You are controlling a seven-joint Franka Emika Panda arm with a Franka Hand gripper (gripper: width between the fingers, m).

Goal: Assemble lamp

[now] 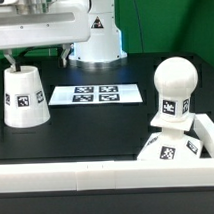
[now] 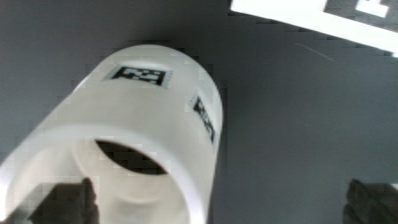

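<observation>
The white tapered shade (image 1: 25, 98) stands on the black table at the exterior view's left, with a tag on its side. In the wrist view the shade (image 2: 151, 130) lies below the gripper, its open top near one finger. My gripper (image 1: 38, 59) hangs just above the shade, open and empty; in the wrist view (image 2: 219, 205) one dark finger (image 2: 68, 203) overlaps the shade's open mouth and the other (image 2: 370, 200) is over bare table. The round-headed bulb (image 1: 172, 88) stands on the base (image 1: 168, 148) at the exterior view's right.
The marker board (image 1: 95, 94) lies flat on the table between shade and bulb; its corner shows in the wrist view (image 2: 338, 15). A white rail (image 1: 87, 176) runs along the front edge and up the right side. The robot's base (image 1: 98, 40) stands behind.
</observation>
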